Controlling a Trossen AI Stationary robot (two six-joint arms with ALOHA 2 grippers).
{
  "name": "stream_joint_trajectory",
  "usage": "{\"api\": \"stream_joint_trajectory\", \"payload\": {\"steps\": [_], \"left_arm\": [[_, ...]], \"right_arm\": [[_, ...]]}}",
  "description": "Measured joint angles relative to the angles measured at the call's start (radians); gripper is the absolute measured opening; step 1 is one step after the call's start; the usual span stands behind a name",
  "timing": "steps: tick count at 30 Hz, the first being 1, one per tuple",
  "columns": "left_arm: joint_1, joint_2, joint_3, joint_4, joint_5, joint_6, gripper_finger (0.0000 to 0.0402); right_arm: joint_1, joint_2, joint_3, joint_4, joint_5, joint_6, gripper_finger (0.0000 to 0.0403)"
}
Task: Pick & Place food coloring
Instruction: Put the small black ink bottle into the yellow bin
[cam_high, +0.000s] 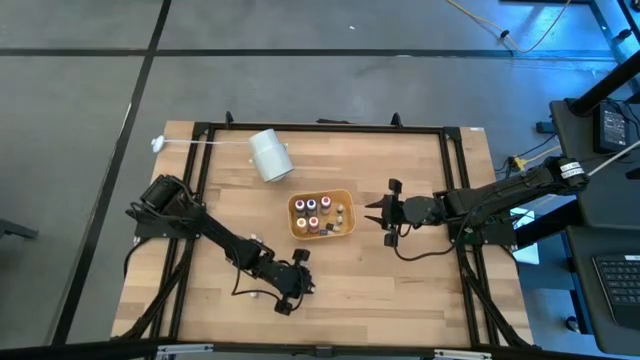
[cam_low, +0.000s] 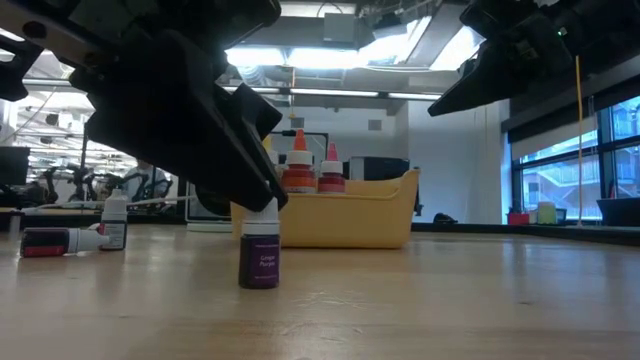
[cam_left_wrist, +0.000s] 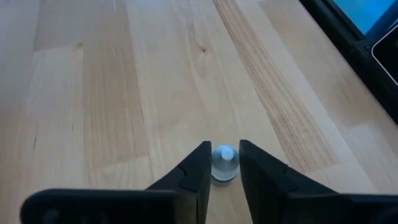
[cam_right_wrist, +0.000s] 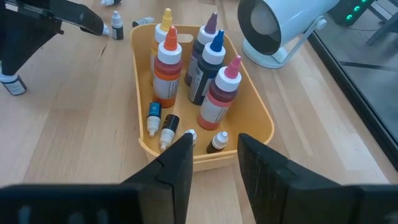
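My left gripper (cam_left_wrist: 224, 171) sat low over the near part of the table (cam_high: 380, 290), its fingers narrowed around the pale cap of a small purple bottle (cam_low: 261, 255) that stood upright on the wood; I judged the grip not yet made and the bottle not yet lifted. Beyond it, toward the table's left side, one small bottle (cam_low: 114, 222) stood and another (cam_low: 58, 241) lay on its side, both outside the tray. Farther on, the orange tray (cam_right_wrist: 258, 112) at the table's middle already held several tall bottles and a few tiny ones. My right gripper (cam_right_wrist: 212, 167) hung just beside the tray, partly open and empty. So the task looked partway through, with at least three bottles left.
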Motion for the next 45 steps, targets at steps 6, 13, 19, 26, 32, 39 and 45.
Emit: {"api": "stream_joint_trajectory", "payload": {"steps": [6, 13, 19, 26, 32, 39, 45], "left_arm": [[0.000, 0.000, 0.000, 0.000, -0.005, 0.000, 0.0092], [0.000, 0.000, 0.000, 0.000, -0.005, 0.000, 0.0111], [0.000, 0.000, 0.000, 0.000, -0.005, 0.000, 0.0116], [0.000, 0.004, 0.000, -0.006, -0.006, 0.000, 0.0112], [0.000, 0.056, -0.002, 0.016, -0.004, 0.010, 0.0115], [0.000, 0.065, -0.002, 0.089, 0.006, 0.035, 0.0104], [0.000, 0.066, -0.001, 0.116, 0.006, 0.035, 0.0090]], "right_arm": [[0.000, 0.000, 0.000, 0.000, 0.000, 0.000, 0.0129], [0.000, 0.000, 0.000, 0.000, 0.000, -0.004, 0.0129], [0.000, 0.000, 0.000, 0.000, 0.000, -0.004, 0.0129], [0.000, 0.000, 0.000, 0.000, 0.000, -0.004, 0.0129], [0.000, 0.000, 0.000, -0.001, 0.000, -0.004, 0.0129], [0.000, 0.000, 0.000, -0.001, 0.001, -0.007, 0.0129], [0.000, 0.000, 0.000, -0.002, 0.001, -0.007, 0.0129]]}}
